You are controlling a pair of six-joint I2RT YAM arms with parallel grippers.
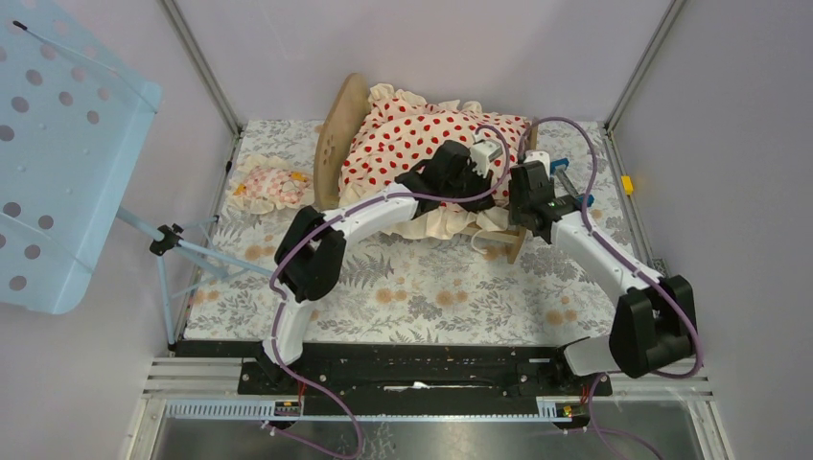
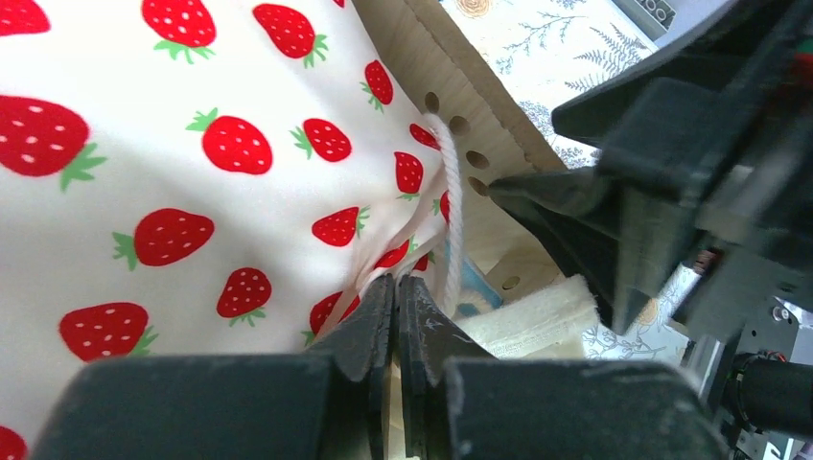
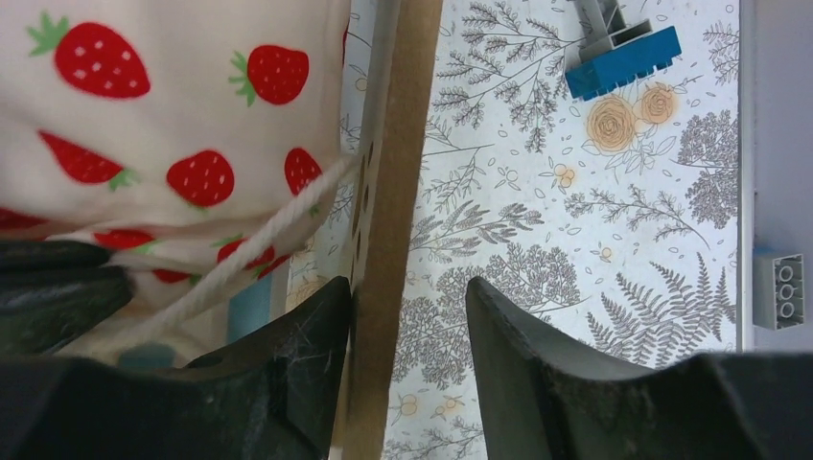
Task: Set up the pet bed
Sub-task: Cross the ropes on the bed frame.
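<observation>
The pet bed (image 1: 337, 144) stands at the back of the table, its rounded headboard to the left. A cream blanket with red strawberries (image 1: 412, 144) covers it. My left gripper (image 2: 395, 280) is shut on a fold of that blanket (image 2: 240, 144) near the footboard (image 2: 479, 125); a white cord (image 2: 452, 192) hangs from the board's holes. My right gripper (image 3: 407, 287) is open and straddles the footboard (image 3: 398, 192): its left finger lies against the board, its right finger stands apart. A strip of blue mattress (image 3: 251, 305) peeks out under the blanket. From above, both grippers (image 1: 491, 165) (image 1: 522, 196) meet at the bed's right end.
A small pink pillow (image 1: 271, 184) lies left of the headboard. A blue perforated panel (image 1: 58, 163) on a tripod (image 1: 173, 240) leans in from the left. A blue brick (image 3: 623, 59) and a grey brick (image 3: 778, 290) lie right of the bed, a yellow block (image 1: 627, 183) by the right wall.
</observation>
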